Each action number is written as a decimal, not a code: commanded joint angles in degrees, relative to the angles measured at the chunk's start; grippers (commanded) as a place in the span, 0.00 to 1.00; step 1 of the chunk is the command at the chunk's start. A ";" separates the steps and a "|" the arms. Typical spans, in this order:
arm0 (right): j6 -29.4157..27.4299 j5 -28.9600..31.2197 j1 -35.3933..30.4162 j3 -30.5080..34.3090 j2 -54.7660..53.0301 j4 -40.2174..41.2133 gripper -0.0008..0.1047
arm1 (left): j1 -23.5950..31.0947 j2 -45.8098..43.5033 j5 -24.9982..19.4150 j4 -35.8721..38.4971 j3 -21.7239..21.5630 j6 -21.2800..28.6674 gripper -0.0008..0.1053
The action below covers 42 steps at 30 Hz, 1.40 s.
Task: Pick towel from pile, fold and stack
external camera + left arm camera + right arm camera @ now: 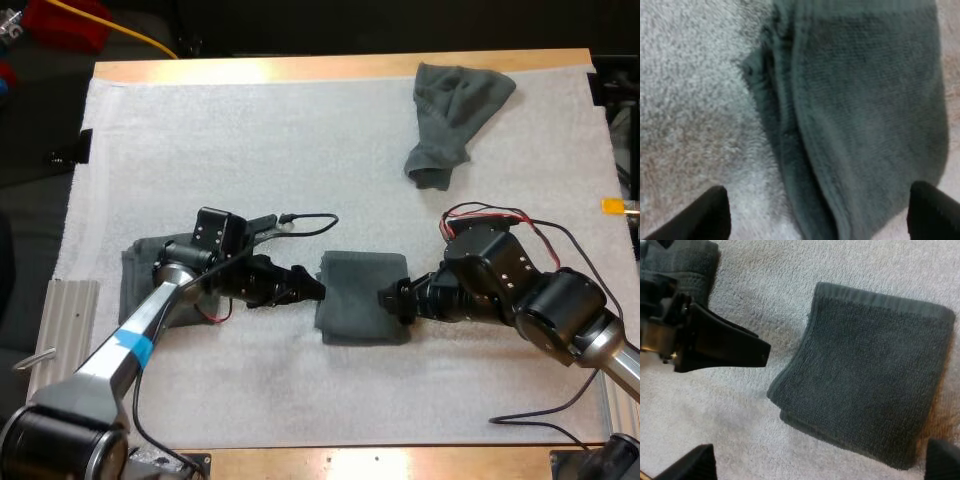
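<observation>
While the left gripper's (318, 288) fingers (715, 215) stand wide apart and clear at the left edge of the folded dark grey-green terry towel (362, 297), the right gripper's (386, 297) fingers (690, 465) gape even wider at its right edge. That towel lies flat mid-surface on the white foam mat (250, 130). Another dark grey-green towel (138, 268) sits under the left arm, and a crumpled dark grey-green towel (452, 115) lies near the far edge.

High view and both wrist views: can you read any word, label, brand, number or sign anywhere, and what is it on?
None: no text can be read in any view.
The folded towel, the crumpled towel and the white mat show no tag or print.
The blue band on the left arm is blank.
</observation>
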 commanded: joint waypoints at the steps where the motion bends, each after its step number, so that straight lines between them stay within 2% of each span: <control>1: -0.67 0.30 0.06 -0.18 -0.40 0.48 0.76 | -0.19 0.43 -0.23 -0.83 -0.18 -0.20 0.67; 5: -0.67 0.30 0.06 -0.18 -0.40 0.48 0.76 | -0.19 1.97 -0.23 -2.12 -0.18 -0.37 0.67; 10: -0.67 0.30 0.06 -0.18 -0.40 0.48 0.76 | -0.19 4.58 0.21 -4.64 -0.18 -3.66 0.67; 15: -0.67 0.30 0.06 -0.18 -0.40 0.48 0.76 | -0.19 6.85 0.27 -4.54 -0.18 -4.50 0.67; 20: -0.67 0.30 0.06 -0.18 -0.40 0.48 0.76 | -0.19 8.05 2.18 -4.65 -0.18 -5.34 0.67; 26: -0.67 0.30 0.06 -0.18 -0.40 0.48 0.76 | -3.13 8.62 2.40 -5.69 -0.18 -6.63 0.67; 37: -0.67 0.30 0.06 -0.18 -0.40 0.48 0.76 | -9.40 8.91 1.21 -9.87 -0.35 -13.47 0.67; 42: -0.67 0.30 0.06 -0.18 -0.40 0.48 0.76 | -11.31 8.91 1.39 -11.03 -0.35 -14.48 0.67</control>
